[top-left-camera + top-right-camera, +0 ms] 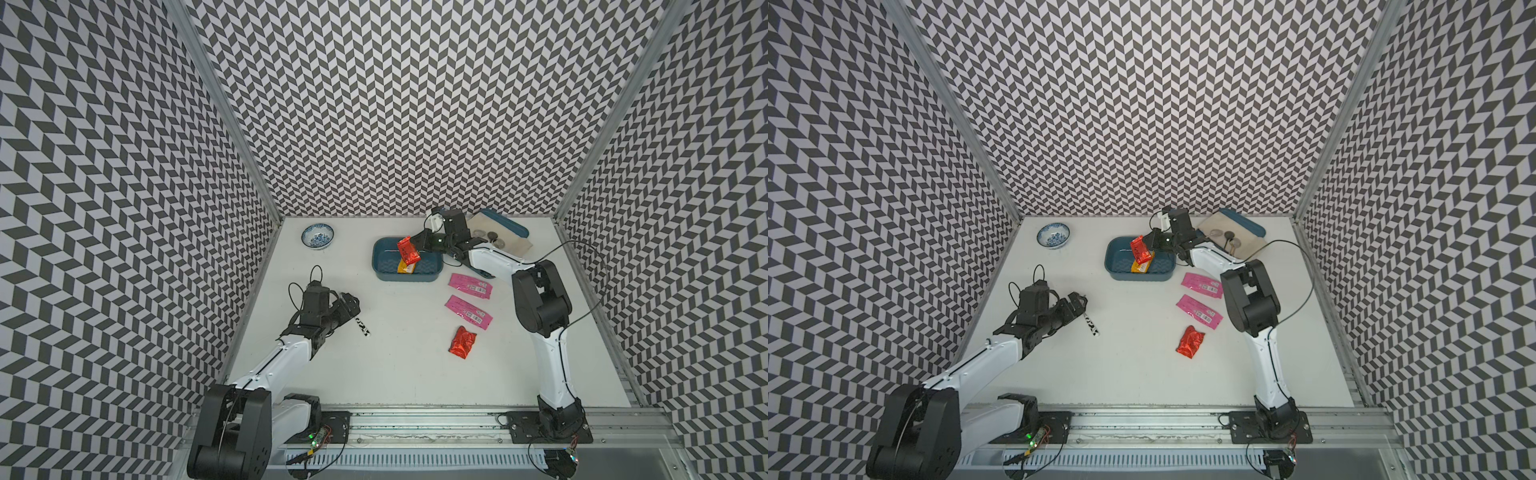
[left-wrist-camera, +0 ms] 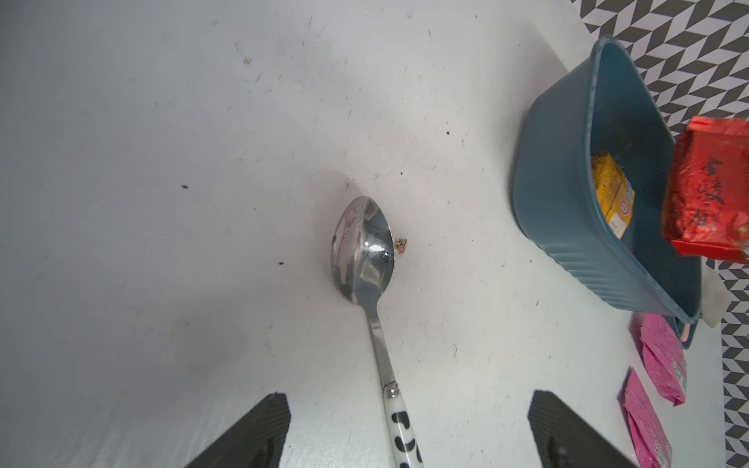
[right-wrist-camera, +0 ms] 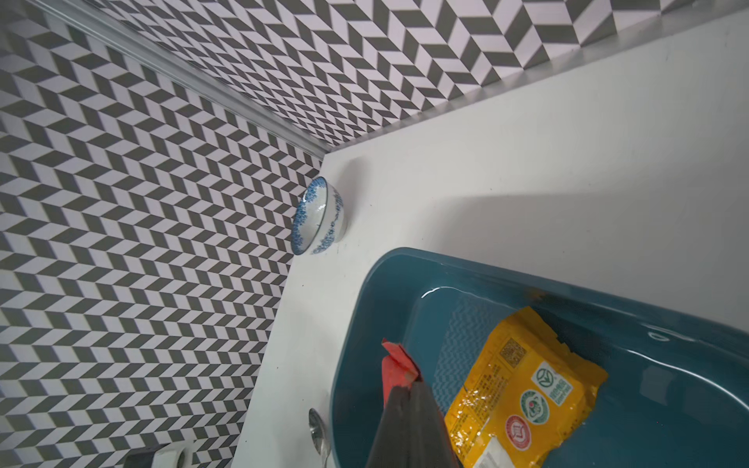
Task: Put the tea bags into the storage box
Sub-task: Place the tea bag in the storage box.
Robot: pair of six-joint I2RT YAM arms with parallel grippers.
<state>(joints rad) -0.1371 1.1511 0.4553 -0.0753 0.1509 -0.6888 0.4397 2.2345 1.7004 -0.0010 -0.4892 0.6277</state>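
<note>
right tool [image 1: 417, 243] pinched on red foil tea bag [image 1: 409, 250] above storage box [image 1: 376, 258]; left tool [image 2: 409, 398] spread wide, empty, over spoon [image 2: 362, 247].

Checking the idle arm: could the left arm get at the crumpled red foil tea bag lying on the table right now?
Probably yes: the left gripper stands open and empty, and bare table lies between it and the crumpled red foil tea bag.

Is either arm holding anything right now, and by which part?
The right gripper holds a red tea bag, jaws shut on its side edge, above the storage box. The left gripper holds nothing; its open jaws hang over a spoon.
</note>
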